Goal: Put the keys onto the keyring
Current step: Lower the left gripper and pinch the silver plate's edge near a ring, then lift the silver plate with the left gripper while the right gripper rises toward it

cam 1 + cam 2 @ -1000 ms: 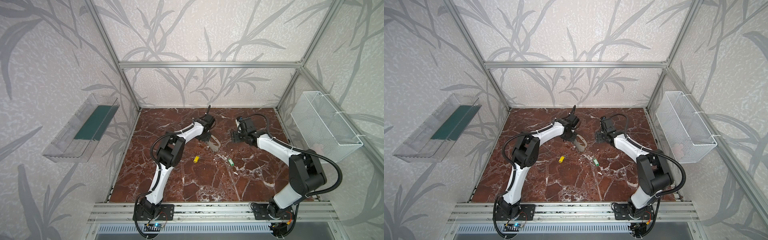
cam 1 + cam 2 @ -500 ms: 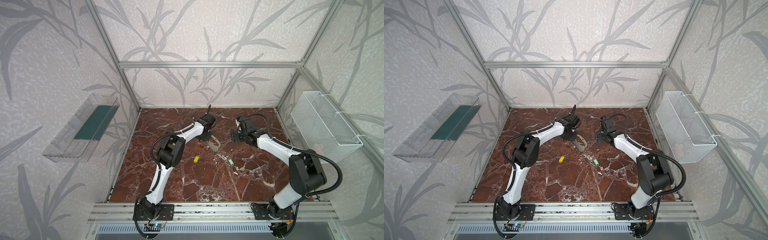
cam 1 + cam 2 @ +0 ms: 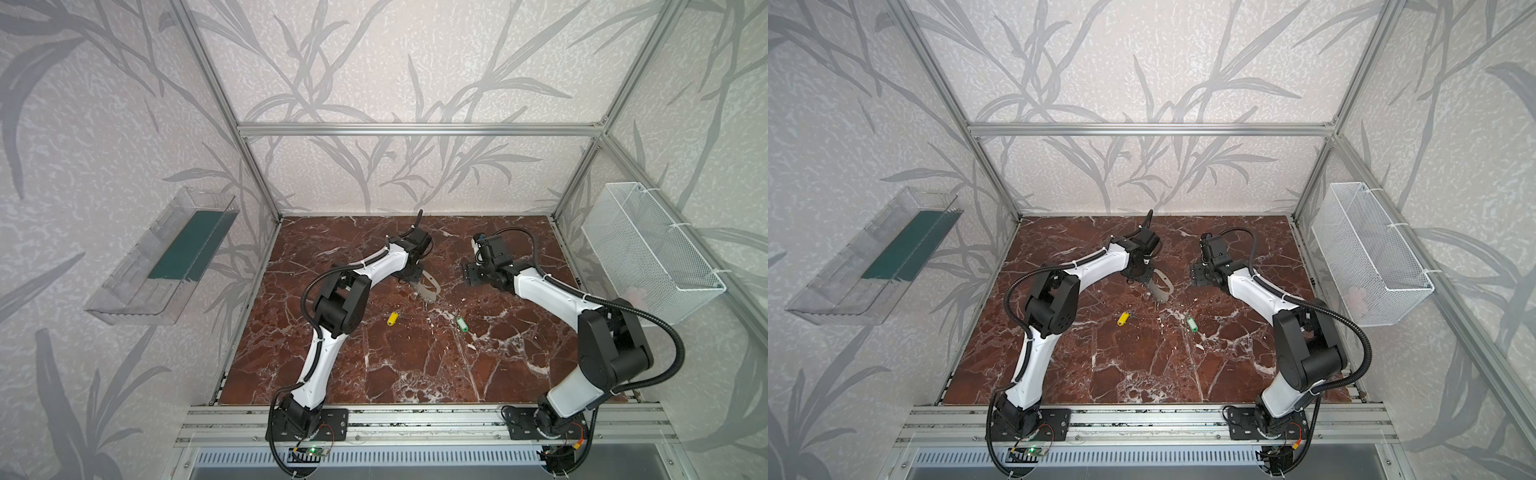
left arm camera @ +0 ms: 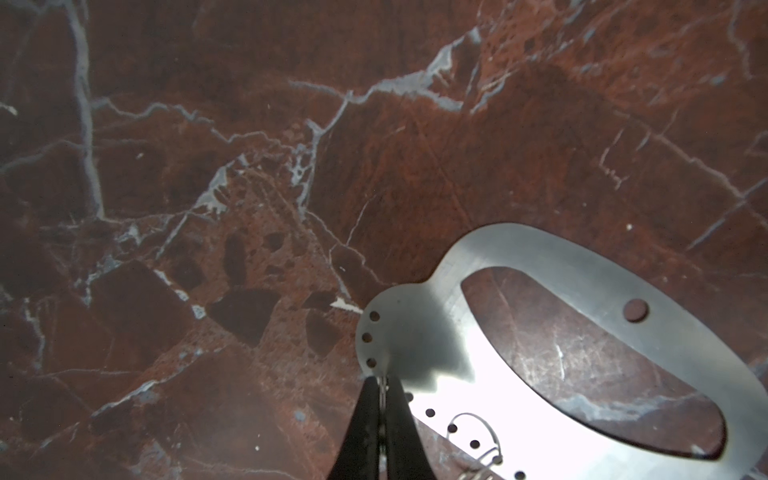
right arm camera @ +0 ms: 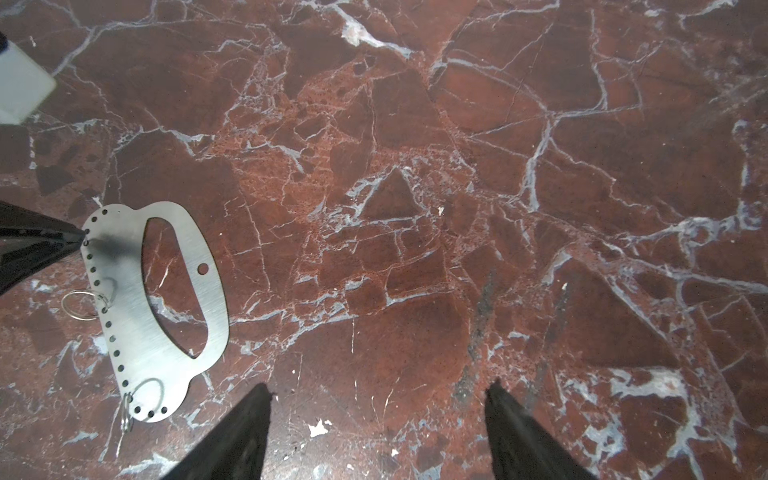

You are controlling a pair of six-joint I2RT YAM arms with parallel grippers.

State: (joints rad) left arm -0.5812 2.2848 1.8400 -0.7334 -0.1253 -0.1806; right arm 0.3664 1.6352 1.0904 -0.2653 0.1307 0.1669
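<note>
Just now the left gripper (image 4: 382,384) pinched shut on the keyring (image 3: 429,289) at its holed edge, so the plate is anchored; the right gripper (image 5: 377,392) hangs wide open and empty. In both top views the keyring sits mid-frame, long axis running upper left to lower right, free end pointing lower right. The yellow key (image 3: 392,318) and green key (image 3: 461,324) lie loose below it.

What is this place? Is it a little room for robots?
Probably a robot practice booth, not a home. A left arm and a right arm are bolted to a metal rail, and a metal frame holds wallpapered walls around a small marble-look table.
</note>
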